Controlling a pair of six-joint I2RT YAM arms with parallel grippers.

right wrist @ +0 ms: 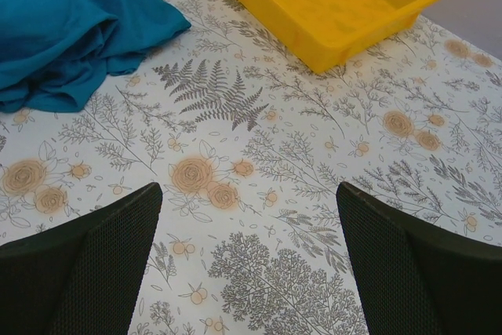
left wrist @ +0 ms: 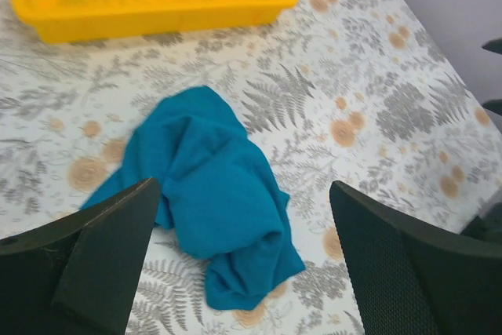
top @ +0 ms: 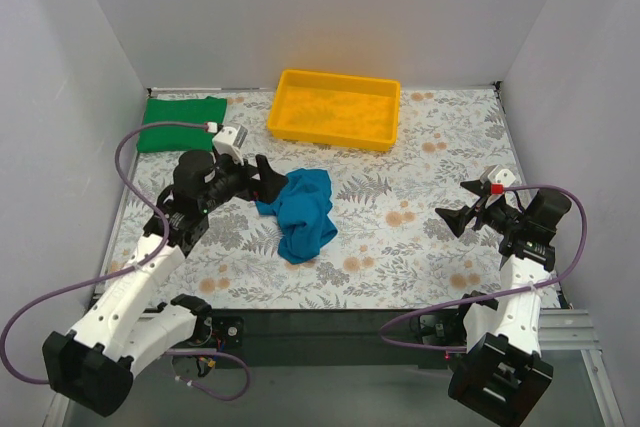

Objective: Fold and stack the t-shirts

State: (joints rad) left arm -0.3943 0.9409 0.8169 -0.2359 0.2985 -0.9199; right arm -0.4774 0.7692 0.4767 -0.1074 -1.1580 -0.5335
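A teal-blue t-shirt [top: 303,209] [left wrist: 212,194] [right wrist: 70,33] lies crumpled in a heap on the floral table, left of centre. A bright green t-shirt [top: 180,122] lies folded flat at the far left corner. My left gripper [top: 270,179] [left wrist: 243,264] hovers at the teal shirt's left edge, jaws wide open, with the cloth lying loose between and below them, not held. Over at the right side, my right gripper [top: 462,215] [right wrist: 249,272] is open above bare tablecloth, well apart from both shirts.
A yellow plastic tray [top: 336,107] [left wrist: 157,17] [right wrist: 329,5] stands at the back centre, with nothing in it. Grey walls close in the table on the left, back and right. A black rail runs along the near edge between the arm bases.
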